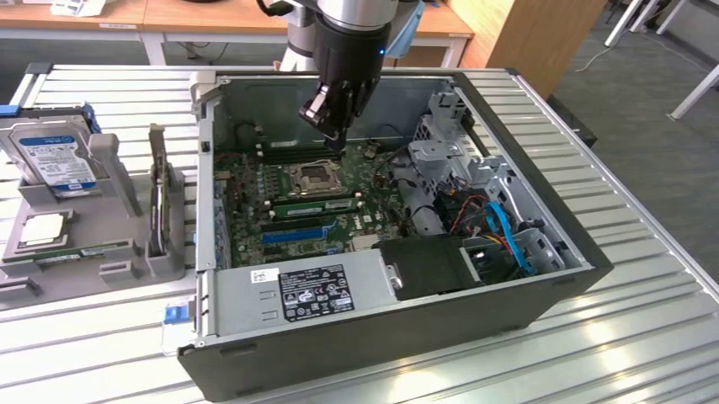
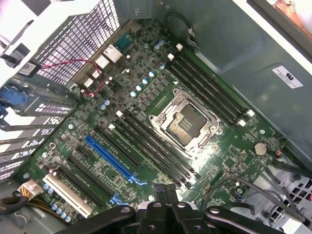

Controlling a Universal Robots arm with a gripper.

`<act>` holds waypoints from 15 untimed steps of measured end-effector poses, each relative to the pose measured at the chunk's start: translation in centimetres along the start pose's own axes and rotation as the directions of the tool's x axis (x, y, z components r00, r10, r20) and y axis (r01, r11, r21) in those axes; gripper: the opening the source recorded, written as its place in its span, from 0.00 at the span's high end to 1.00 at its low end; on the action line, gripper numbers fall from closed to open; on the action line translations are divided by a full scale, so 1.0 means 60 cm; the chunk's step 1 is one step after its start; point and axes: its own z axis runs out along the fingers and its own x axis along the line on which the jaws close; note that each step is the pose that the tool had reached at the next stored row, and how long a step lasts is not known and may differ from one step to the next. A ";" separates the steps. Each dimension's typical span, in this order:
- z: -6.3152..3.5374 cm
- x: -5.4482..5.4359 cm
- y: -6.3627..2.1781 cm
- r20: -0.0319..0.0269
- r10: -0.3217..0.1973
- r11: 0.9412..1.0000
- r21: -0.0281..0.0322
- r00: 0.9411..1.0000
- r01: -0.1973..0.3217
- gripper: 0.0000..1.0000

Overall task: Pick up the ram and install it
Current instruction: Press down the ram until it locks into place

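My gripper (image 1: 335, 139) hangs inside the open computer case (image 1: 561, 261), above the motherboard (image 2: 146, 92) and over its near memory slots. Its black fingers (image 2: 165, 192) are pressed together with nothing visible between them. In the exterior view a long thin green stick, the ram (image 1: 312, 203), sits along the near slots just in front of the empty processor socket (image 1: 311, 177). In the wrist view those slots (image 2: 156, 146) look dark, and I cannot tell the stick apart from them. The gripper is well above the board and touches nothing.
A grey holder tray (image 1: 113, 269) stands at the exterior view's left with a blue-labelled hard drive (image 1: 50, 156), a square silver chip (image 1: 43, 229), a thin green strip (image 1: 79, 252) and an upright card (image 1: 160, 202). Inside the case are the power supply (image 1: 309, 290), cables (image 1: 506, 236) and a drive cage (image 1: 450, 151).
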 end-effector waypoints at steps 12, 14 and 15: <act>0.000 0.000 0.000 -0.002 0.020 1.000 -0.001 1.000 -0.020 0.90; 0.000 0.000 0.000 -0.004 0.043 0.999 -0.003 0.999 -0.043 0.90; 0.000 0.000 0.000 -0.004 0.056 0.998 -0.003 0.998 -0.056 0.90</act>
